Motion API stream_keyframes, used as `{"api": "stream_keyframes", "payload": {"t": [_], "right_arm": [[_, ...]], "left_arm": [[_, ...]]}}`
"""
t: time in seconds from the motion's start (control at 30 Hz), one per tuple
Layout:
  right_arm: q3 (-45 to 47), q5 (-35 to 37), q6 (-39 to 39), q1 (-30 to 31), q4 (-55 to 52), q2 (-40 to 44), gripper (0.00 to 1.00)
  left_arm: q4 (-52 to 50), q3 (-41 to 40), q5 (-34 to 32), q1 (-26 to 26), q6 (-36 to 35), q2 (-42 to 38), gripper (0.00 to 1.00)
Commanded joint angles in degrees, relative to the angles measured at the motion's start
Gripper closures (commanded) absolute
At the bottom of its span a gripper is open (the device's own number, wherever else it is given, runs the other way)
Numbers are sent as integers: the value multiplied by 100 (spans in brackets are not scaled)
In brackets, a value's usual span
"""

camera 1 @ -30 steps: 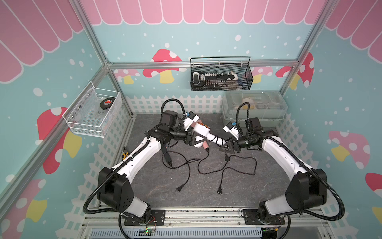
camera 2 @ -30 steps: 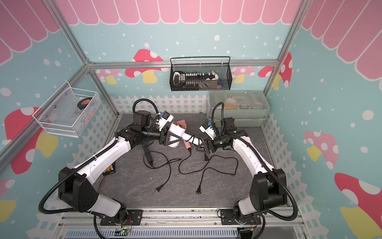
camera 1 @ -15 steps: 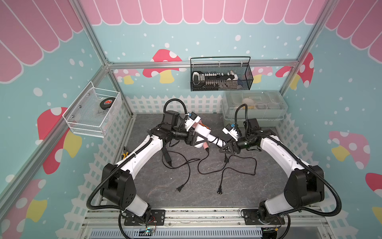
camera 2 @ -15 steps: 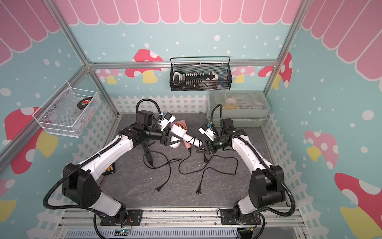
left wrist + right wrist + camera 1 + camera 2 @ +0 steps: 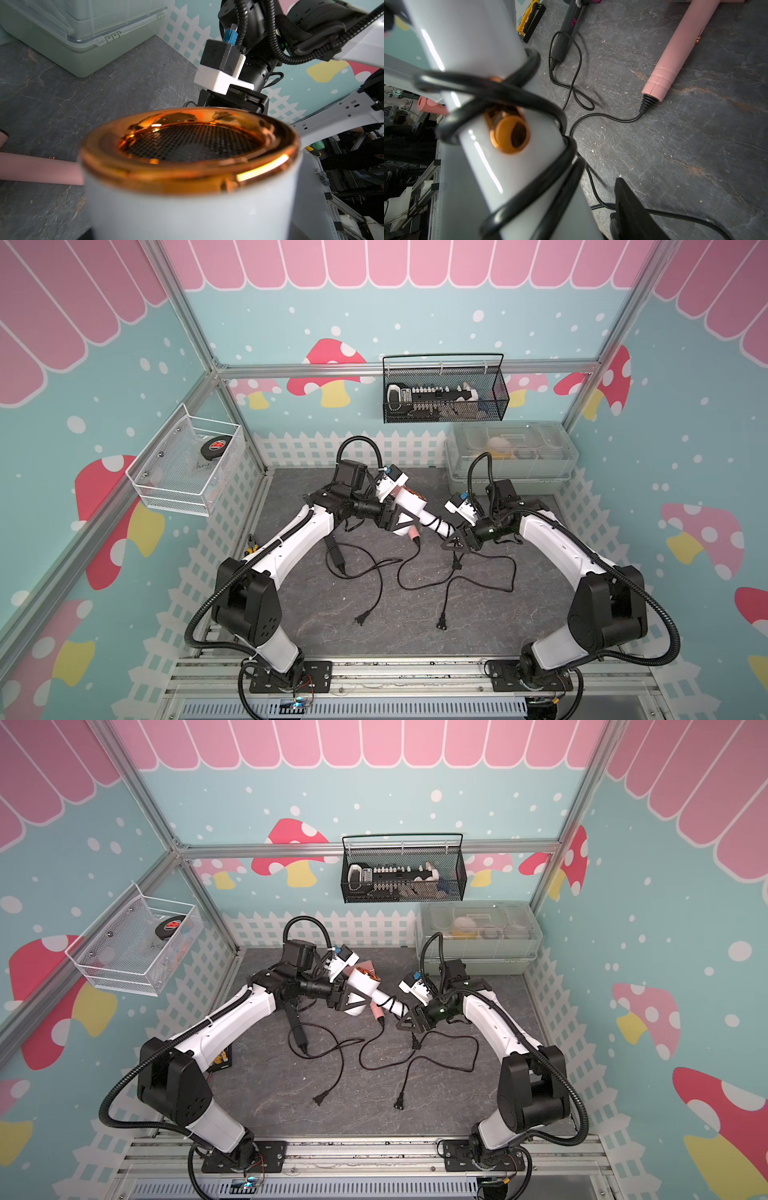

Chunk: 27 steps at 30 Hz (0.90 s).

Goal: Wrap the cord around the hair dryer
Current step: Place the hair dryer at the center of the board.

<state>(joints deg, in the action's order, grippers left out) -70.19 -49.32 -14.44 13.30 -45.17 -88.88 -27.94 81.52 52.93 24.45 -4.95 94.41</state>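
Observation:
The white hair dryer (image 5: 409,502) with a copper ring (image 5: 187,170) is held above the mat. My left gripper (image 5: 392,519) is shut on its barrel; in the left wrist view the barrel hides the jaws. The black cord (image 5: 500,97) is wound in several turns around the white handle (image 5: 388,1004). My right gripper (image 5: 455,541) stands open at the handle's end. One black finger (image 5: 627,203) shows a little apart from the handle; the handle hides the other. A length of cord (image 5: 456,562) hangs below this gripper to the mat.
A pink styling tool (image 5: 675,52) and a black one (image 5: 332,545) lie on the mat. Their loose cords loop across the middle and end in two plugs (image 5: 442,622). A clear lidded box (image 5: 511,456) stands at the back right. A yellow-black tool (image 5: 531,20) lies by the left fence.
My left arm has carried the dryer slightly to the right. The right gripper has edged in toward the handle's end and its jaws have narrowed.

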Motion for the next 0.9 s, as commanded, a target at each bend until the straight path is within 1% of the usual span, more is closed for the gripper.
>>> {"api": "stream_keyframes", "payload": {"t": [0.0,0.1,0.27,0.4,0.47,0.6,0.63,0.73,0.8,0.83,0.87], "right_arm": [[-44,-70,853,191,882,-75,50],[-30,328,924,182,904,-38,38],[-55,716,1014,173,944,-3,30],[-100,472,987,174,937,-31,32],[-124,495,1004,175,933,-33,33],[-267,340,992,177,896,-97,42],[-312,423,1019,182,879,-127,43],[-454,625,925,185,741,-205,43],[-443,569,862,182,770,-185,44],[-433,640,852,182,783,-174,43],[-415,747,833,182,790,-163,41]], "left_arm": [[-255,227,363,530,-335,104,100],[-419,273,343,543,-441,75,100],[-440,137,310,561,-471,-49,100],[-432,90,236,572,-484,-107,100],[-435,105,277,583,-472,-83,100],[-431,116,288,678,-480,-4,100],[-431,127,280,712,-480,13,100],[-431,149,280,753,-487,76,100],[-432,172,288,753,-489,78,100],[-431,172,263,751,-500,71,100],[-433,172,226,745,-515,35,100]]}}
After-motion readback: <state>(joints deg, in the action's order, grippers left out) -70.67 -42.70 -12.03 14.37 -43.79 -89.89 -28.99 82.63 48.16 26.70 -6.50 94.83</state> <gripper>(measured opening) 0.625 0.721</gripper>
